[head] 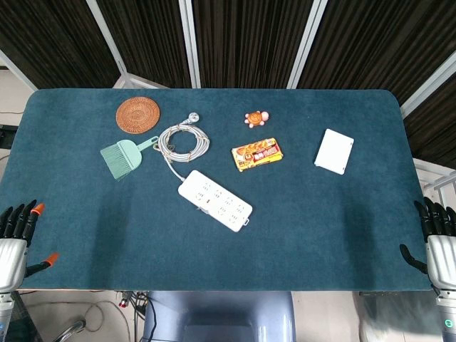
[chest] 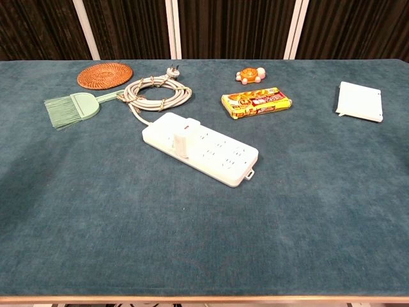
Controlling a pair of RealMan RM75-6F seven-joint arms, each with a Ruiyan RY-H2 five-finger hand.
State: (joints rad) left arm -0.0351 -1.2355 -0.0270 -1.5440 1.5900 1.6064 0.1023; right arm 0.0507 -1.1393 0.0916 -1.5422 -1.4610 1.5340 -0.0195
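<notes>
Left hand: mine (head: 16,239), at the near table edge, fingers apart, holding nothing.
Right hand: mine (head: 436,242), at the opposite near edge, fingers spread, empty.
Power strip: white (head: 214,200), between both hands, nearer my left.
Cable: coiled (head: 183,142), just beyond the strip.
Brush: green (head: 124,156), ahead of my left hand.
White box: (head: 334,151), ahead of my right hand.

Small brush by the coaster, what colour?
Mint green brush, bristles and handle alike; clearest in the chest view.
</notes>
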